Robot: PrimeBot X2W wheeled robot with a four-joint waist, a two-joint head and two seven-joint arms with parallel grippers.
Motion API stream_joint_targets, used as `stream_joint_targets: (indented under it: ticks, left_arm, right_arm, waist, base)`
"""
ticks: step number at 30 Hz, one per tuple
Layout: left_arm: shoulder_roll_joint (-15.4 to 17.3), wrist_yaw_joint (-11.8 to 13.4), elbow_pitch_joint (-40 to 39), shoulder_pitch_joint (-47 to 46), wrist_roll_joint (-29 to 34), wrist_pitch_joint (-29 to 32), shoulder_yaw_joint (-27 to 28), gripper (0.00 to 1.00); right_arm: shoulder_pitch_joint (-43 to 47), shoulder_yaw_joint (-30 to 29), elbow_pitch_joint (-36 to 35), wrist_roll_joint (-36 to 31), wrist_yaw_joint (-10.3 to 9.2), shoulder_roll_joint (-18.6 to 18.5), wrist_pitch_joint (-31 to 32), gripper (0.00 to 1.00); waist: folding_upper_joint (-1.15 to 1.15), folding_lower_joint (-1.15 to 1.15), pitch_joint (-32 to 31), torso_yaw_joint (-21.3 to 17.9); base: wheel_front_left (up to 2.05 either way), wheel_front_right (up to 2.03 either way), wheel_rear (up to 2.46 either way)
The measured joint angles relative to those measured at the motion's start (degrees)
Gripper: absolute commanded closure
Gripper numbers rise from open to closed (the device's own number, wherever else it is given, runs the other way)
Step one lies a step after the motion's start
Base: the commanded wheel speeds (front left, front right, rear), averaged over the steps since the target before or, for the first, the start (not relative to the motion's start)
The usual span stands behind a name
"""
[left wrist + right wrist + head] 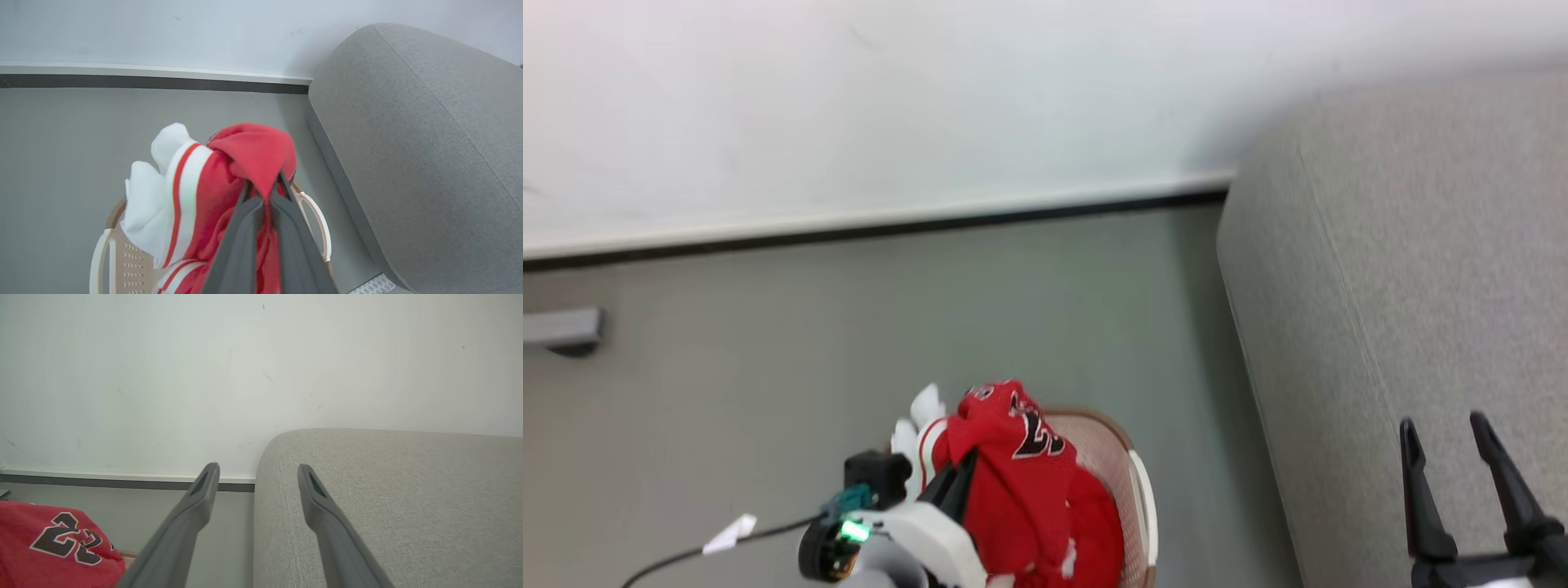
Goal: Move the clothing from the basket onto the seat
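Red clothing (1021, 482) with a black numeral and white trim is bunched up above the cream basket (1141, 490) on the floor. My left gripper (264, 188) is shut on a fold of the clothing (249, 155), which drapes over and around its fingers; the basket's rim (320, 220) shows below. The light-grey seat (1413, 294) rises to the right of the basket. My right gripper (1445, 441) stands open over the seat's front edge with nothing between its fingers (204, 494); the clothing (53, 543) lies to its lower left.
A white wall with a dark baseboard (874, 233) runs behind the grey floor (849, 327). A grey object (560, 327) juts in at the left edge. A black cable with a white tag (727, 535) runs off to the left from my left arm.
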Motion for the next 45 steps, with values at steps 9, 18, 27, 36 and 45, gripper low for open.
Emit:
stream_joint_targets:
  ticks: [9, 18, 27, 36, 45]
  left_arm:
    - [3.07, 3.10, -11.95, 8.69, 0.10, 0.00, 1.46, 1.00]
    - [6.73, 6.36, -20.67, 15.00, 0.23, 0.87, 2.02, 1.00]
    - [8.62, 8.13, -25.58, 19.35, 0.35, 0.99, 2.07, 1.00]
    - [9.45, 9.05, -28.46, 20.35, 0.41, 1.68, 1.86, 1.00]
    - [10.09, 9.28, -29.93, 20.41, 0.33, 2.45, 1.68, 1.00]
  right_arm:
    - [4.19, -1.07, 3.43, 0.02, 0.00, -0.01, 0.00, 0.00]
    - [6.87, -1.55, 6.27, 0.34, 0.00, 0.02, 0.00, 0.00]
    - [8.60, -1.03, 8.47, 0.33, 0.00, -0.36, 0.00, 0.00]
    - [9.02, -0.63, 9.09, 0.33, 0.00, -0.37, 0.00, 0.00]
    - [9.00, -0.05, 9.27, 0.45, 0.00, -0.30, 0.00, 0.00]
  waist:
    - [0.00, 0.00, -8.64, 3.11]
    - [0.00, 0.00, -14.10, 4.89]
    - [0.00, 0.01, -17.15, 5.82]
    - [0.00, 0.01, -18.35, 6.54]
    - [0.00, 0.02, -18.40, 6.56]
  base:
    - [0.00, 0.00, 0.00]
    - [0.00, 0.00, 0.00]
    - [0.00, 0.00, 0.00]
    - [0.00, 0.00, 0.00]
    - [0.00, 0.00, 0.00]
